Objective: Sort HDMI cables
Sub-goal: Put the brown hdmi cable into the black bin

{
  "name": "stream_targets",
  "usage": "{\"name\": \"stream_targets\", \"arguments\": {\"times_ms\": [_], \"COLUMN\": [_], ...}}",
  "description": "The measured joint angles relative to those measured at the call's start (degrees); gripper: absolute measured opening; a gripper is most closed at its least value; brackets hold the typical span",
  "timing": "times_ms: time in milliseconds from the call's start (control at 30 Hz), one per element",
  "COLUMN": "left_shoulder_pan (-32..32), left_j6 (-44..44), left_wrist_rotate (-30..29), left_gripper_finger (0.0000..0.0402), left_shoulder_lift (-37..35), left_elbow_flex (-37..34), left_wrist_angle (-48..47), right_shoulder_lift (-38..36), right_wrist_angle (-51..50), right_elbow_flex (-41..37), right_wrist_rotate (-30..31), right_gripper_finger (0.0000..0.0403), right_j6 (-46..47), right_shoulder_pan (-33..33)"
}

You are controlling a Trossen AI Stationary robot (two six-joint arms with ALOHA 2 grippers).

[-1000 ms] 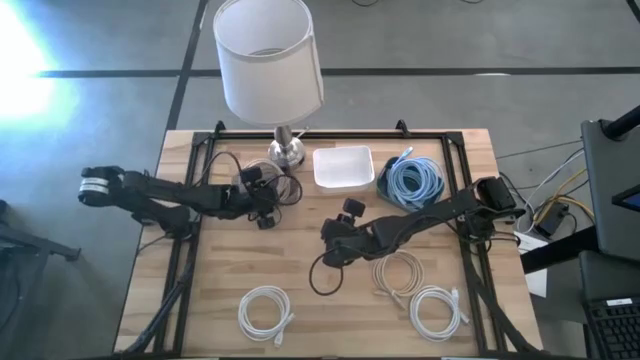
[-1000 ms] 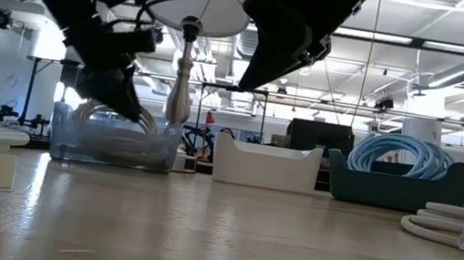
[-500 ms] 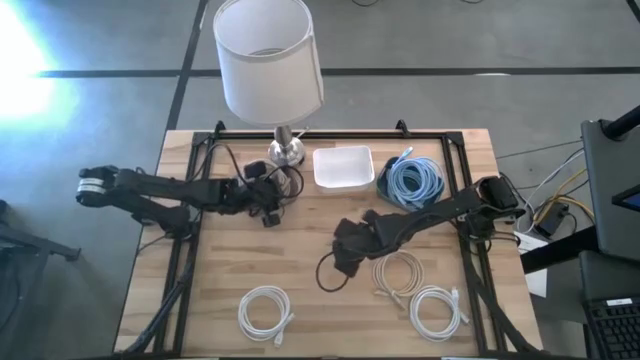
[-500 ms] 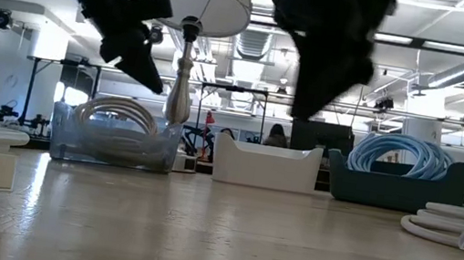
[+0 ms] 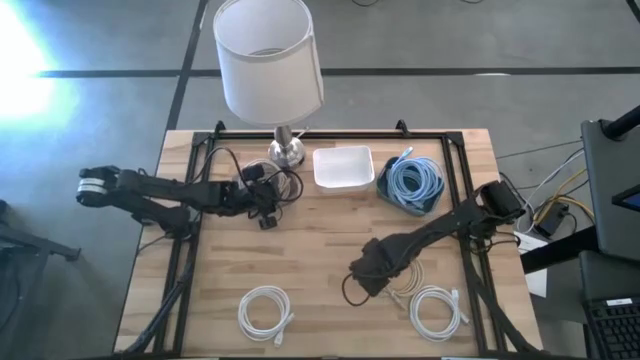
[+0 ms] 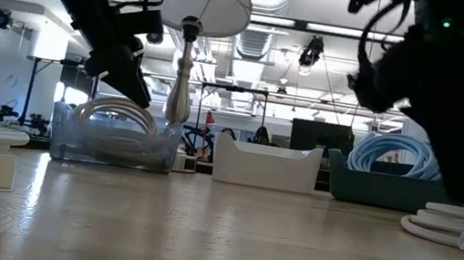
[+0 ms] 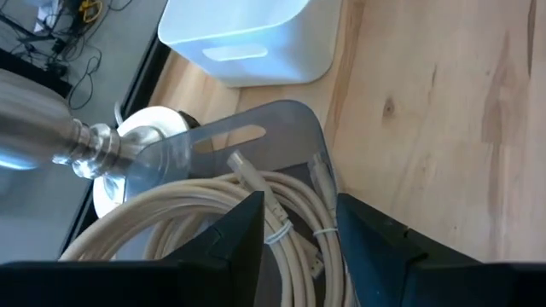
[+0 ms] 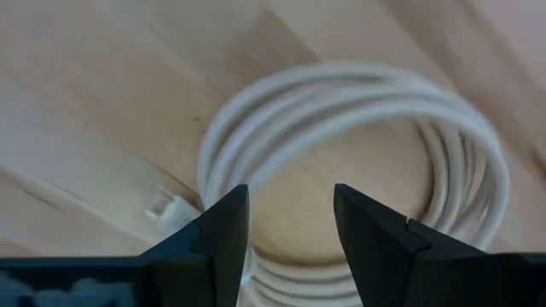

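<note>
Lamp (image 5: pixel 280 150) stood at the bench's (image 5: pixel 320 250) far edge, three bins to its right and left, a coil (image 5: pixel 414 181) in the rightmost bin (image 5: pixel 384 183), another coil (image 7: pixel 196 213) in the leftmost bin (image 7: pixel 256 128), three coils on the near bench, right tool (image 5: pixel 372 280) over one coil (image 8: pixel 358 170).

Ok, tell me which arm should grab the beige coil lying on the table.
Right. The right gripper hangs directly over the beige coil, fingers open on either side of its loop. The left gripper is far off at the clear bin by the lamp.
</note>
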Motion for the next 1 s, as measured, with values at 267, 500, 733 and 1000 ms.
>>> {"name": "stream_targets", "arguments": {"times_ms": [267, 500, 733, 1000], "left_shoulder_pan": [0.0, 0.0, 0.0, 0.0], "left_j6": [-0.1, 3.1, 6.3, 7.2], "left_wrist_rotate": [3.5, 4.9, 4.9, 4.9], "left_gripper_finger": [0.0151, 0.0151, 0.0151, 0.0151], "left_shoulder_lift": [0.0, 0.0, 0.0, 0.0], "left_elbow_flex": [0.0, 2.2, 4.3, 5.5], "left_wrist_angle": [0.4, 1.0, 3.5, 3.5], "right_shoulder_lift": [-0.1, -0.2, 0.0, 2.2], "right_wrist_angle": [19.3, 25.3, 24.7, 26.1], "right_elbow_flex": [-7.0, -9.1, -4.0, -3.4], "right_wrist_rotate": [-5.2, -5.8, -0.3, -0.1], "right_gripper_finger": [0.0153, 0.0144, 0.0152, 0.0160], "right_j6": [0.5, -0.2, -3.6, -1.7], "right_shoulder_pan": [-0.2, -0.7, -0.6, -0.5]}}
